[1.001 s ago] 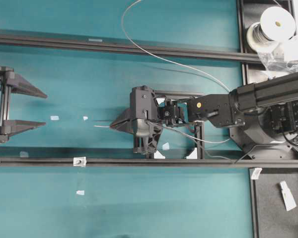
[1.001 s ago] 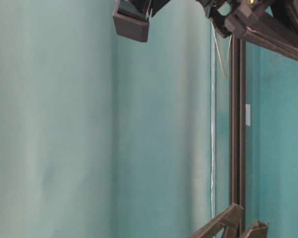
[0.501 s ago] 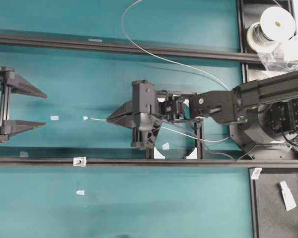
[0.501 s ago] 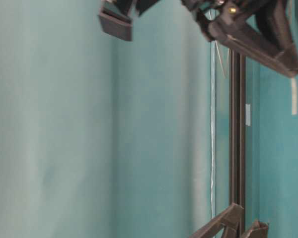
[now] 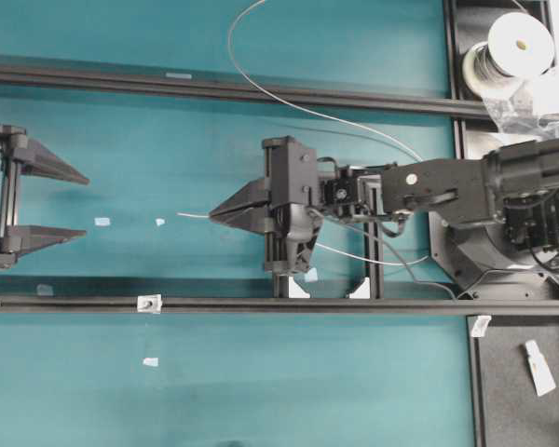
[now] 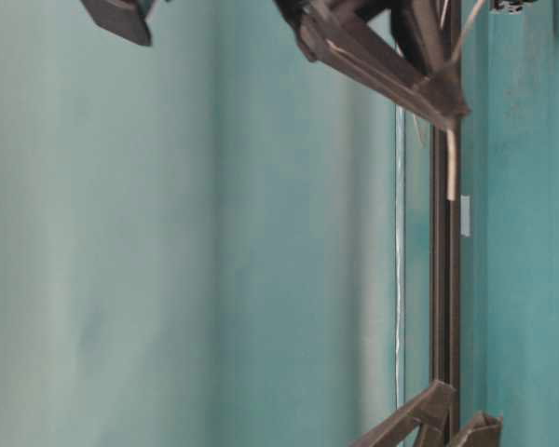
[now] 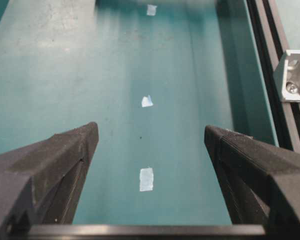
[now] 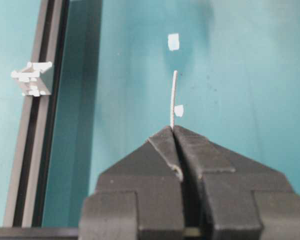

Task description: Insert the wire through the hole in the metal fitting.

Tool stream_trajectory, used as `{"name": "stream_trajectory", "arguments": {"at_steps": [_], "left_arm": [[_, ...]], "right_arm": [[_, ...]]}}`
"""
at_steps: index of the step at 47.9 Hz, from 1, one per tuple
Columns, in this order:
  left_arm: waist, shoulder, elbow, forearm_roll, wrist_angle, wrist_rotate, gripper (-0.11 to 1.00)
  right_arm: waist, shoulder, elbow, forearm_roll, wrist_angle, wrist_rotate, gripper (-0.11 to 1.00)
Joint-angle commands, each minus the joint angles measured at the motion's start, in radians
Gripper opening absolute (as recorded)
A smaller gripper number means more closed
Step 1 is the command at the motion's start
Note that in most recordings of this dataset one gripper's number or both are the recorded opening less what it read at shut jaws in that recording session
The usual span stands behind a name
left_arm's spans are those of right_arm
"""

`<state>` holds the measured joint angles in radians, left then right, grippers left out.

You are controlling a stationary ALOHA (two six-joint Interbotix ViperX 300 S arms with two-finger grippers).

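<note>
My left claw [image 5: 74, 202] waits wide open at 9 o'clock, holding nothing. The fitting [image 5: 149, 302] sits on the dark rail [image 5: 261, 304] toward 7 o'clock, well apart from both claws. A bit of tape [image 5: 159, 222] lies near the wire tip. My right claw [image 5: 214, 213] is clenched on the wire [image 5: 194, 215], and a short straight bit sticks out toward 9 o'clock. In the last second this claw has lifted, turned and pulled back a little toward 3 o'clock. I think the tip is now free to aim, but it must go down toward 7 o'clock to reach the hole.
</note>
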<state>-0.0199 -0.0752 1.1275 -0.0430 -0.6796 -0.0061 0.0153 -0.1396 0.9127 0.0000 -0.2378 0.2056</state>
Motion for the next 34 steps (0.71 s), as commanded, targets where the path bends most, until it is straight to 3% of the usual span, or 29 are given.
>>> {"name": "stream_trajectory", "arguments": {"at_steps": [1,17,34], "left_arm": [[-0.003,-0.014,-0.018,-0.002,-0.009,-0.002,0.47],[-0.005,-0.021,-0.028,-0.002,-0.005,-0.002,0.47],[-0.003,-0.023,-0.035,-0.002,-0.002,-0.002,0.47]], "right_arm": [[0.0,-0.038,-0.009,-0.003,0.018,-0.002,0.0],[0.0,-0.129,-0.014,-0.005,0.12,-0.002,0.0],[0.0,-0.163,0.041,0.002,0.061,0.011,0.0]]}}
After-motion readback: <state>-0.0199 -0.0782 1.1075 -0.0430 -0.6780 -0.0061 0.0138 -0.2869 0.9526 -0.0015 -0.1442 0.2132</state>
